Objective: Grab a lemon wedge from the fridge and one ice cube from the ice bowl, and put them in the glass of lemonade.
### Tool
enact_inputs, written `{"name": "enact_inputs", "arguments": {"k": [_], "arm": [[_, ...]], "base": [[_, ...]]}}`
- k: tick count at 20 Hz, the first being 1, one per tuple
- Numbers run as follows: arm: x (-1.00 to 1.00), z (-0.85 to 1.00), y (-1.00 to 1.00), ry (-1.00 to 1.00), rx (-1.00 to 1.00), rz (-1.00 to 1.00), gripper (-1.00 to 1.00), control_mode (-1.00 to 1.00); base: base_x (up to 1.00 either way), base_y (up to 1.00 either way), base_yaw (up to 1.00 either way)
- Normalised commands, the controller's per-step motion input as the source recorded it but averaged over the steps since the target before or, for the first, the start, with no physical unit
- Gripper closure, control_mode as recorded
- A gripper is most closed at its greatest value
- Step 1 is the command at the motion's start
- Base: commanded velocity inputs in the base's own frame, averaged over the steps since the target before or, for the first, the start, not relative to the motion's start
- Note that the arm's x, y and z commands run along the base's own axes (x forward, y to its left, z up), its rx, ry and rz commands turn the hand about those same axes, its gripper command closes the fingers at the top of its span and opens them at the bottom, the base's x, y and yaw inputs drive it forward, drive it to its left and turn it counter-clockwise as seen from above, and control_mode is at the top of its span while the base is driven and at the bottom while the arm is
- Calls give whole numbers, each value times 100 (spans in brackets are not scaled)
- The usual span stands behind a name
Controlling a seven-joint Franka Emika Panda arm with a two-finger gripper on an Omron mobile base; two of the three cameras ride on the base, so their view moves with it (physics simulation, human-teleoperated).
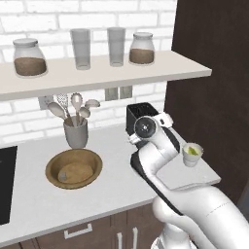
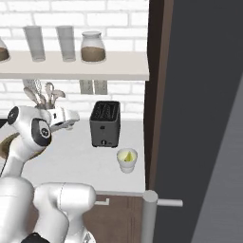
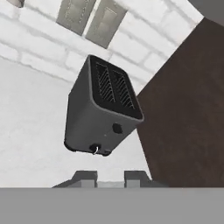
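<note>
The glass of lemonade [image 1: 191, 154] sits right of centre in the left base view, at the counter's right end beside the dark cabinet, with a yellow-green lemon wedge [image 1: 193, 151] showing inside it. The wooden ice bowl [image 1: 74, 168] lies lower left in that frame, below the grey utensil cup [image 1: 76, 133], holding a pale ice cube [image 1: 63, 173]. Your gripper [image 3: 110, 177], at the bottom of the hand view, has its fingers apart with nothing between them and faces the toaster [image 3: 101, 109]; judging by this, swing toward the bowl and stay open while descending over the cube.
</note>
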Motion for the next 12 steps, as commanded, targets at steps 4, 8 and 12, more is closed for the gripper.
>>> {"name": "enact_inputs", "arguments": {"k": [4, 8, 12], "arm": [[0, 5, -100, 25, 23, -35, 100, -100], [6, -2, -100, 32, 23, -32, 100, -100], [33, -11, -100, 31, 11, -21, 100, -100]], "base": [[0, 0, 0], [0, 0, 0], [0, 0, 0]]}}
